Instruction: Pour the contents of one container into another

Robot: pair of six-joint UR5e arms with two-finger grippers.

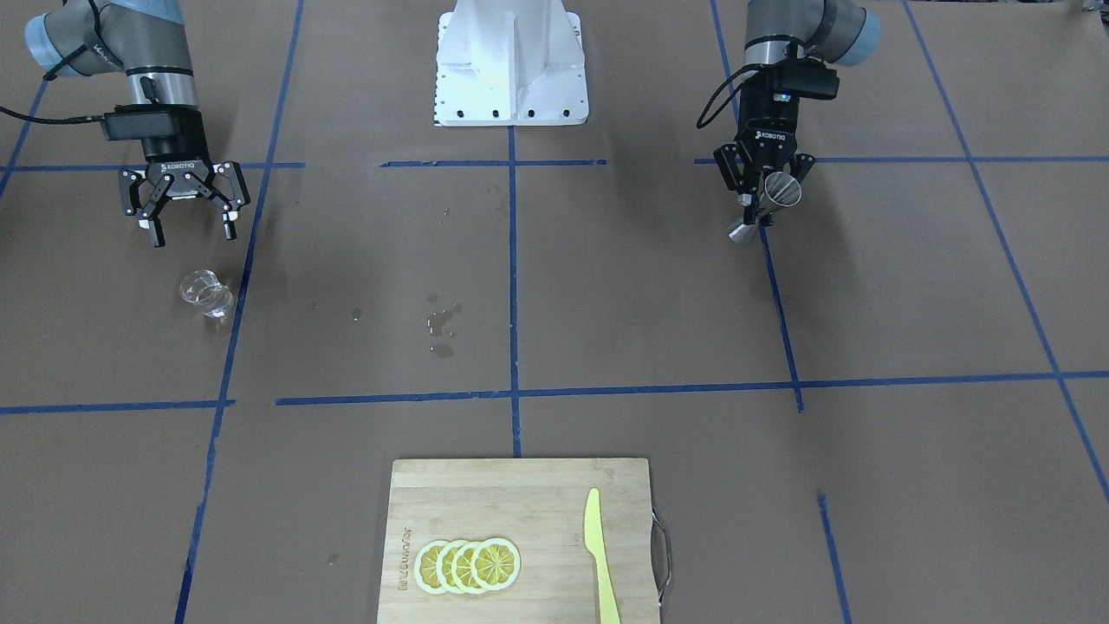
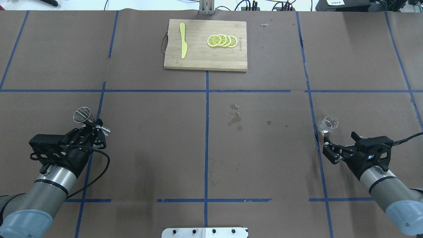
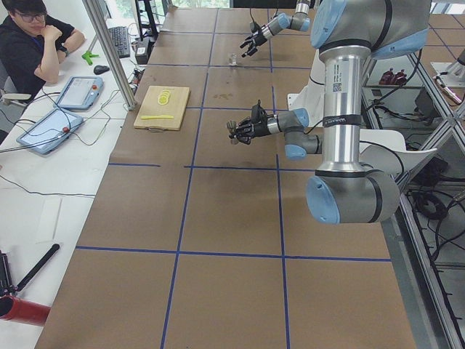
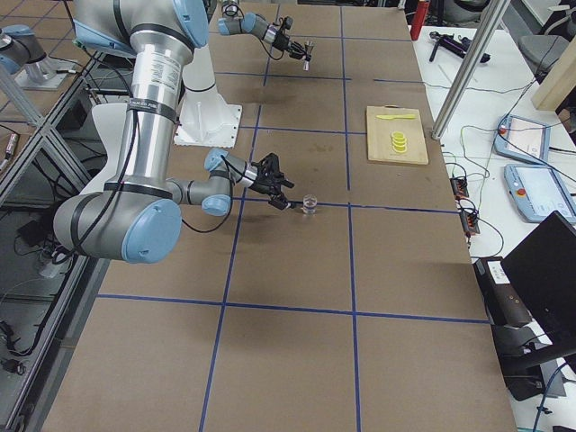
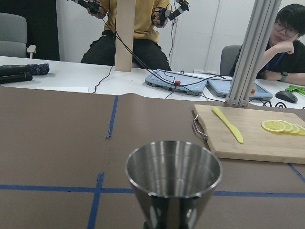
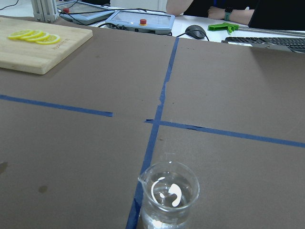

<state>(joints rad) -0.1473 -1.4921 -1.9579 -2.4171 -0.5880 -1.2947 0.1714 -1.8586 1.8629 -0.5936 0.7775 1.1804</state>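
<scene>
Two pincers are in view over the brown counter (image 2: pixel 148 148), one at each side. At the left, the left pincer (image 2: pixel 96 127) is closed on the waist of a double-ended metal jigger (image 2: pixel 82 114). It holds the jigger clear of the counter and about upright, the wide cup on top. At the far middle lies a wooden cutting board (image 2: pixel 205 59) bearing a yellow knife (image 2: pixel 182 41) and a row of overlapping lemon slices (image 2: pixel 222 40). Nearer the centre, several small wet spots (image 2: pixel 235 117) mark the paper. At the right, a small glass beaker (image 2: pixel 328 124) stands upright on the counter, just beside a blue tape line. The right pincer (image 1: pixel 192 227) hangs near it with fingers spread wide, gripping nothing and not touching the beaker.
</scene>
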